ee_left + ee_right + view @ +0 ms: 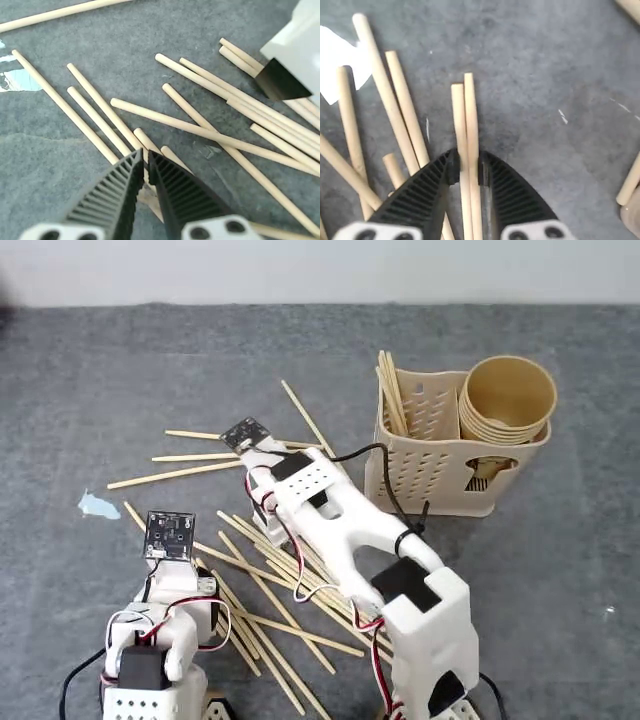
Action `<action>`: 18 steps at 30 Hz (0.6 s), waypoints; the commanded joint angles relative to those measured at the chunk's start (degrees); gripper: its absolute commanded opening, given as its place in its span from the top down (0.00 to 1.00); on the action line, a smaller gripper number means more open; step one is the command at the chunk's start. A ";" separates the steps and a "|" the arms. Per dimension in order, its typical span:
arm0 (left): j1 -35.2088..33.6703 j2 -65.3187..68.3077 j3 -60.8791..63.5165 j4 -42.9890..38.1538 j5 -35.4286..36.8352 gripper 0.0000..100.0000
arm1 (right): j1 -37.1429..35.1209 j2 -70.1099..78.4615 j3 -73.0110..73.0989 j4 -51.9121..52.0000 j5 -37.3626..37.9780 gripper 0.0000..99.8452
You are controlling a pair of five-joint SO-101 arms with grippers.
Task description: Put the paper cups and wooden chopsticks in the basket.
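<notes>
The beige slotted basket (425, 465) stands at the right and holds a stack of paper cups (508, 400) and several wooden chopsticks (392, 395). Many more chopsticks (270, 585) lie scattered on the grey mat between the arms. My right gripper (468, 167) reaches out over the loose sticks left of the basket and is closing on two chopsticks (465, 115) lying side by side. My left gripper (145, 157) sits low near its base, fingers shut, just over some chopstick ends (142, 140).
A pale blue scrap (97, 506) lies on the mat at the left. A few chopsticks (190, 457) lie apart at the far left of the pile. The right arm's white body (295, 55) stands close to my left gripper.
</notes>
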 commanded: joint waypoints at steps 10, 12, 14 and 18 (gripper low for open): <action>0.09 -0.97 -0.48 0.18 0.62 0.99 | 1.36 -8.04 -6.24 10.07 0.09 0.99; 0.09 -0.97 -0.48 0.18 0.62 0.99 | 1.27 -10.68 -6.24 10.42 1.32 0.99; 0.09 -0.97 -0.48 0.18 0.62 0.99 | 1.10 -13.49 -6.33 11.47 2.64 0.99; 0.09 -0.97 -0.48 0.18 0.62 0.99 | 1.01 -20.26 -6.33 12.18 3.25 0.99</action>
